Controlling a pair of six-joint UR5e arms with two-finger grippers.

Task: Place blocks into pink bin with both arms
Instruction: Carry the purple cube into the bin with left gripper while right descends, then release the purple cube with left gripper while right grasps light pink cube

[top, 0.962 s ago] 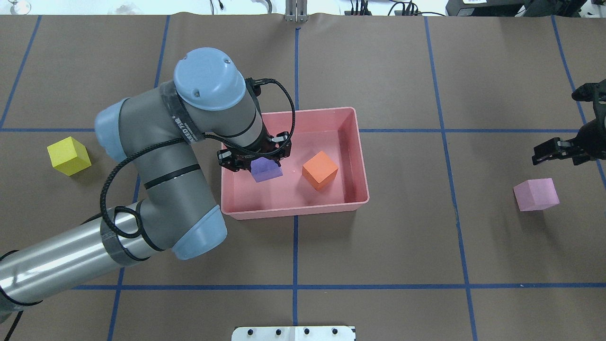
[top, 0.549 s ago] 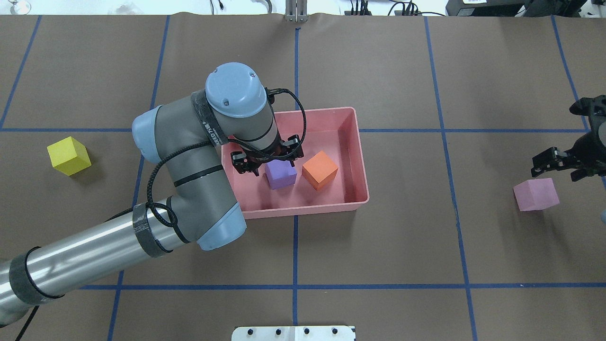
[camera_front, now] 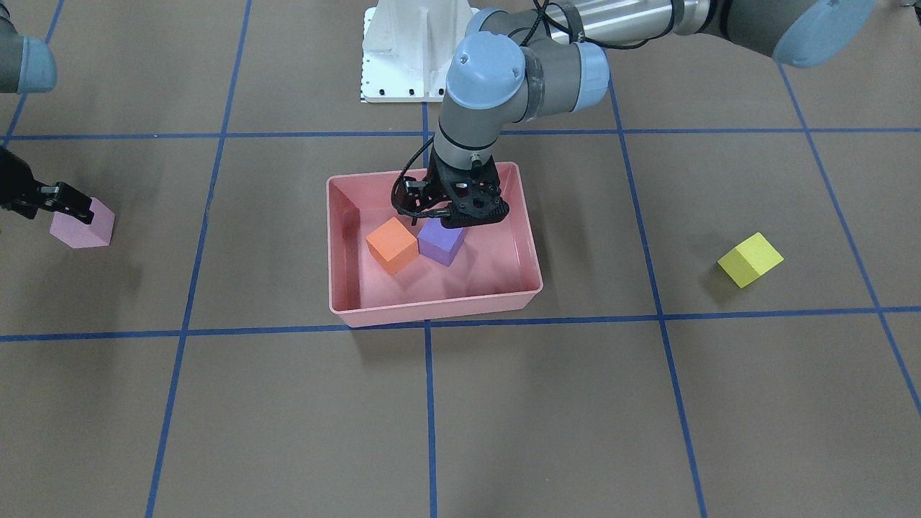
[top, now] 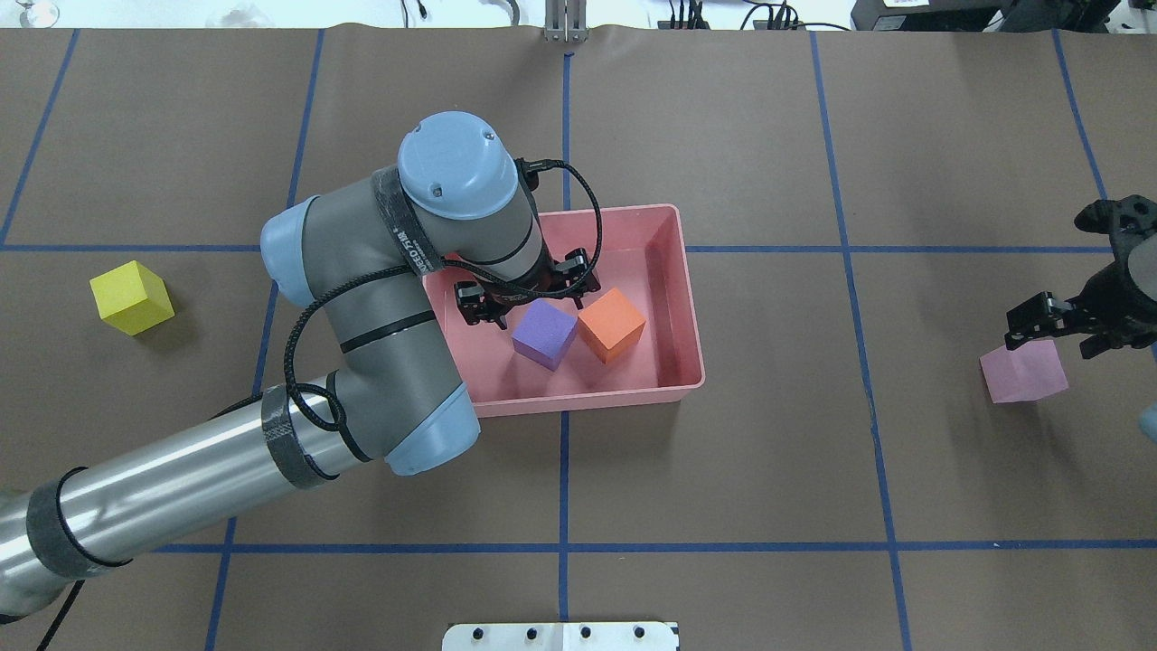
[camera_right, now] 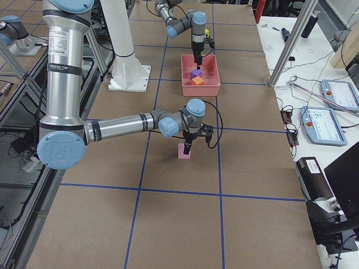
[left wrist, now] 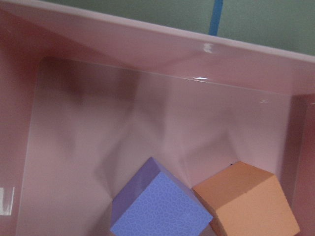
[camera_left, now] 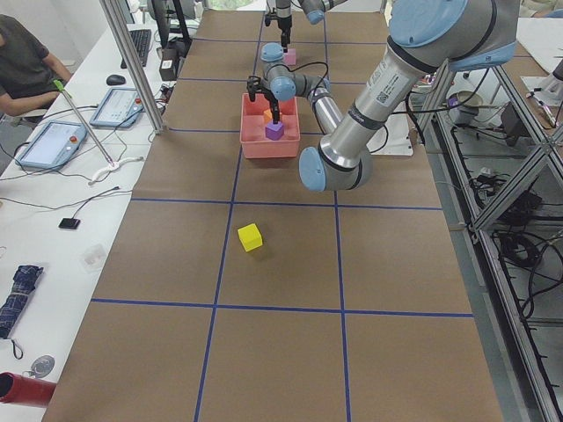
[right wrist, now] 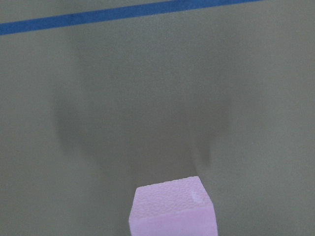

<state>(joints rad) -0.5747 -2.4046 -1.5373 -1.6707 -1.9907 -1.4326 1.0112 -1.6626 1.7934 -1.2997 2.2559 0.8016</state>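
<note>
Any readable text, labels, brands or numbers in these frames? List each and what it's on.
None reads clearly.
White print on the black band of the left arm: blurred, unreadable.
Dark print down the right arm: too small.
Tablet screens: too small.
Pink bin, purple block, orange block: no markings visible.

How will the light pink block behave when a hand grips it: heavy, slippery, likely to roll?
Probably light: the light pink block shows a pebbled, foam-like surface. That matte texture likely resists slipping. Its flat faces make rolling unlikely; it might slide if pushed.
</note>
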